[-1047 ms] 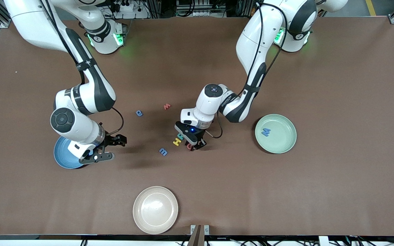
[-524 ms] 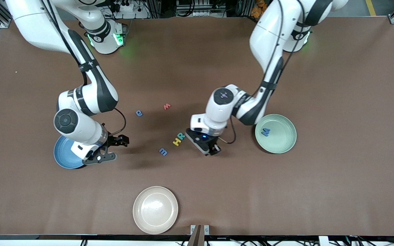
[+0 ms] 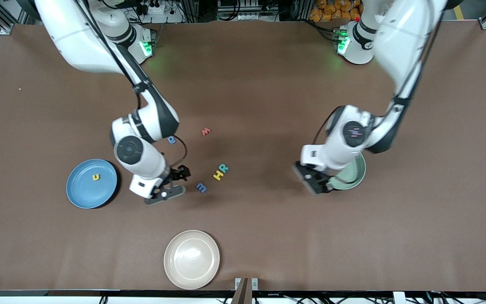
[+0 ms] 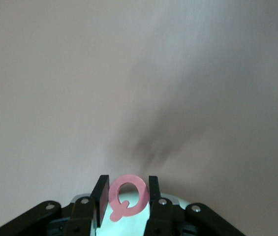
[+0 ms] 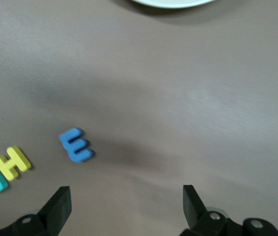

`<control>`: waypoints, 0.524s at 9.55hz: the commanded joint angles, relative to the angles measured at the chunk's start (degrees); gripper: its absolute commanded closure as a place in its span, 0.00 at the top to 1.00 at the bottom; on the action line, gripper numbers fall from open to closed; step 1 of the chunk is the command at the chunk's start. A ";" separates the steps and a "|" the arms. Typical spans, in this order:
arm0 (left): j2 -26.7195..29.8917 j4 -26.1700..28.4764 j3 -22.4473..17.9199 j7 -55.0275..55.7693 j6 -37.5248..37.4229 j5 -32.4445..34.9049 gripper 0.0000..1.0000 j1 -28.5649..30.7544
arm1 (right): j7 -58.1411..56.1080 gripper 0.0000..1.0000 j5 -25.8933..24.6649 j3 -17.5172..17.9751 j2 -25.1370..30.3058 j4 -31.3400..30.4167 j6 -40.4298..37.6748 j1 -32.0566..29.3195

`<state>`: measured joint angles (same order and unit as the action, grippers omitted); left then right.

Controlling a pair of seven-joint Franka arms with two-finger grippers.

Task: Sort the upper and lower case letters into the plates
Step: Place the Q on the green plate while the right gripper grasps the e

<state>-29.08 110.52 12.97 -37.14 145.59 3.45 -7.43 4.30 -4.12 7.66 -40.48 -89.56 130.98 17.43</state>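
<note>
While my left fingers pinch the red Q upright at the green plate's rim, right fingers hang spread over the counter w/ blue m just ahead, H beside.

the u lies in one plate, h beside r.

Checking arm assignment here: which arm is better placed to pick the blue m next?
Right. The right gripper is open and empty right beside the blue m, which shows in its wrist view. The left gripper is shut on the pink Q, by the green plate.
</note>
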 commanded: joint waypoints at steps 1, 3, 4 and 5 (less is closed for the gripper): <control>9.64 12.32 2.85 -3.11 -3.72 0.94 0.20 7.06 | -1.05 1.00 -1.07 -0.11 -7.67 9.03 -0.91 0.94; 9.75 12.62 2.85 -4.52 -5.92 0.94 0.99 8.40 | -1.40 1.00 -0.98 -0.11 -9.09 10.28 -0.73 1.81; 9.49 12.09 3.11 -2.35 -6.02 0.86 1.00 7.18 | -1.32 1.00 -1.06 -0.19 -9.44 10.28 -0.64 2.43; 8.87 11.04 3.29 1.41 -6.02 0.94 1.00 5.95 | -0.97 1.00 -1.07 -0.19 -9.79 10.28 -0.64 3.13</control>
<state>-20.83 122.06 15.43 -39.92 140.66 3.45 -0.04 3.30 -4.52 7.64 -48.80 -81.42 131.03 19.26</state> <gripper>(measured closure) 0.374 0.000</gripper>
